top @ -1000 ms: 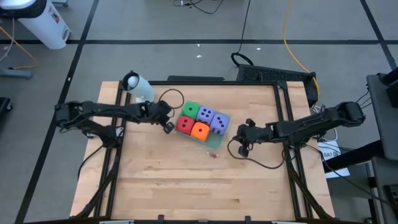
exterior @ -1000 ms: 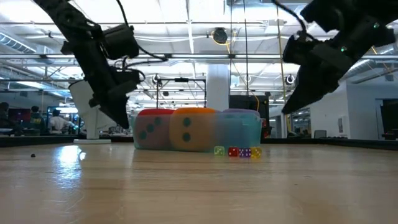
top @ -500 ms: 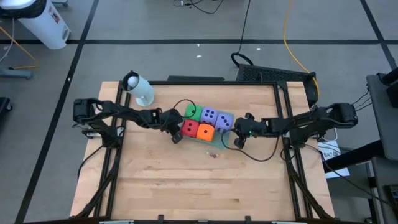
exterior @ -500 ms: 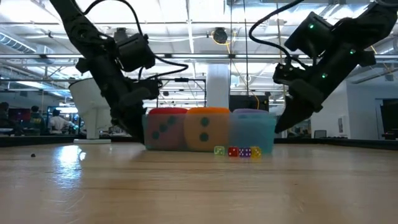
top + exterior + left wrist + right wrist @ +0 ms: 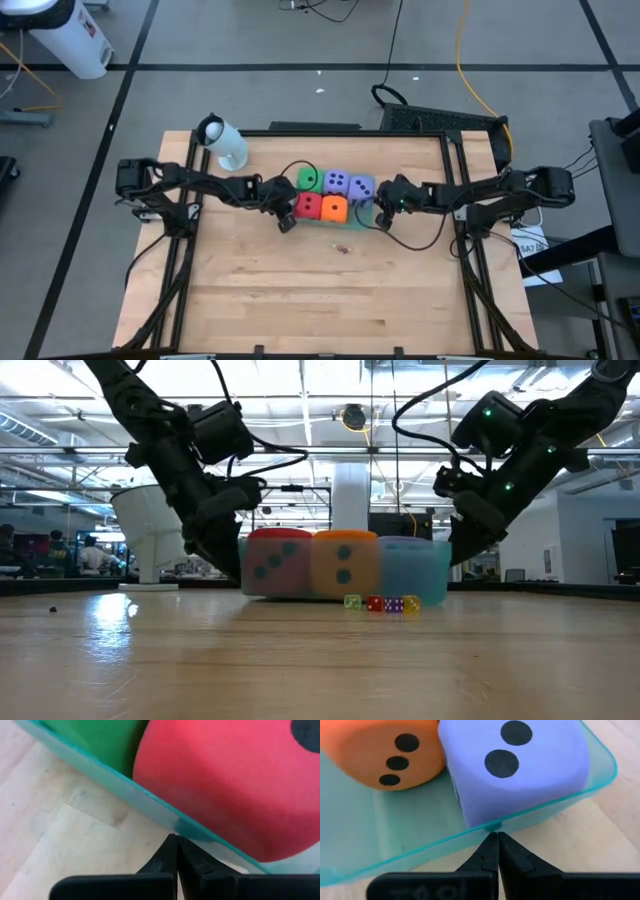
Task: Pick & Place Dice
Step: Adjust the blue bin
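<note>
On table centre, dice (image 5: 330, 195) in teal tray (image 5: 350, 845), left end effector (image 5: 283, 210) and right end effector (image 5: 382, 208) closed, empty, no legible writing.

Overhead and table-level cameras share the tray (image 5: 345, 222), which both wrist cameras hug.

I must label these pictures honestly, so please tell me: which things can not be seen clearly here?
- Green die: hidden behind the red die in the low view; cut off in the left wrist view.
- Tiny dice on the table: pips too small in both views.
- Tray: whether either closed gripper touches its wall, the wrist views cannot settle.
- Both purple dice: blurred behind the tray wall in the low view.
</note>
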You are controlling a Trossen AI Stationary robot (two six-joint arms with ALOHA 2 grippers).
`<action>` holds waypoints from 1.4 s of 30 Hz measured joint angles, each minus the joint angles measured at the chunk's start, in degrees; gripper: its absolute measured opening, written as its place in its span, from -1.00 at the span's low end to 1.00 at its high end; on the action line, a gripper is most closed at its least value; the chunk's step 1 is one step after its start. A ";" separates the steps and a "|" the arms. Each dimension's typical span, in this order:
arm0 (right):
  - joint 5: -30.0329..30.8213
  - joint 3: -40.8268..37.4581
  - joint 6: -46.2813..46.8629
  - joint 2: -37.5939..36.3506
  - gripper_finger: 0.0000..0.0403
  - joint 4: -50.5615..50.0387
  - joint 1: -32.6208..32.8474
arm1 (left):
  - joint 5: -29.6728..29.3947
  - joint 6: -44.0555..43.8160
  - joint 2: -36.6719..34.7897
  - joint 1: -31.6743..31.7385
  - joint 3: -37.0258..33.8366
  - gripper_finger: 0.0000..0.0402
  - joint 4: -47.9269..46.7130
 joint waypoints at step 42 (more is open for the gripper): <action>-1.20 0.12 -2.19 -24.51 -1.00 -9.29 5.51 | 3.63 19.86 -44.29 -0.78 -11.77 -0.98 -1.90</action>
